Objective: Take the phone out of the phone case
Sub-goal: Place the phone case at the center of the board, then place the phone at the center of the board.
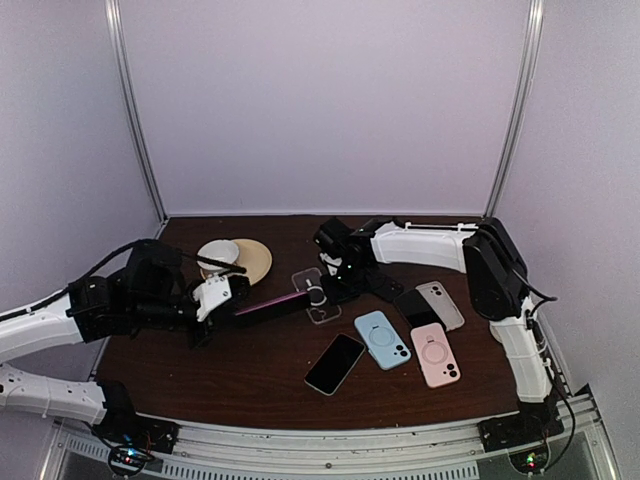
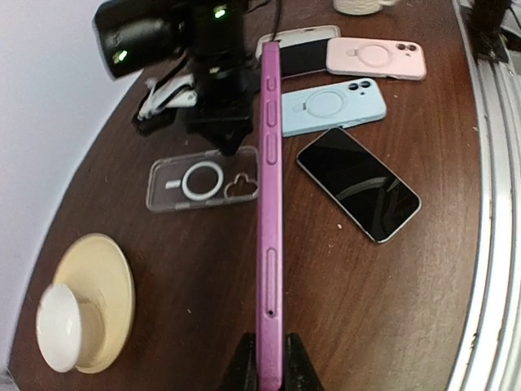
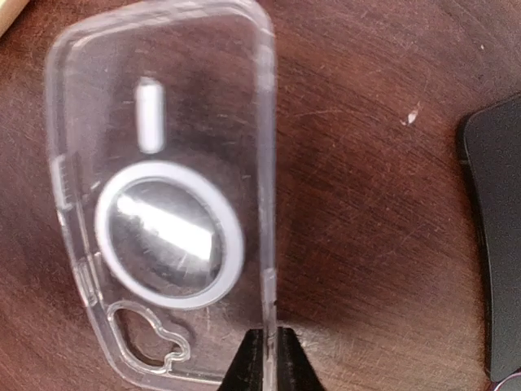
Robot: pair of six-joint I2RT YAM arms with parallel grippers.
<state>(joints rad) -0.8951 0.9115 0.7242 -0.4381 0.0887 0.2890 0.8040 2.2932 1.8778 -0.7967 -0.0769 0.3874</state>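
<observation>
Both pincers are clamped shut. Left gripper (image 2: 269, 360) pinches one end of the purple phone (image 2: 269, 204), which stands on edge, side buttons up, lifted clear of the brown table (image 2: 203, 309) and reaching toward 12 o'clock in the left wrist view. Right gripper (image 3: 263, 358) is closed on the long side wall of the clear case (image 3: 163, 204), near the corner across from the camera cut-out. That case lies flat near the table's middle, ring and bare wood showing through it, with nothing inside. From above, the phone sits just at 9 o'clock of the case.

At 10 o'clock a tan plate (image 1: 254, 260) carries a small white dish (image 1: 217, 253) on its left part. Toward 4 o'clock a blue case (image 1: 382, 339) and a pink case (image 1: 435, 354) lie back up, side by side; whether either holds a phone I cannot tell. A bare black phone (image 1: 334, 364) lies screen up at 6 o'clock.
</observation>
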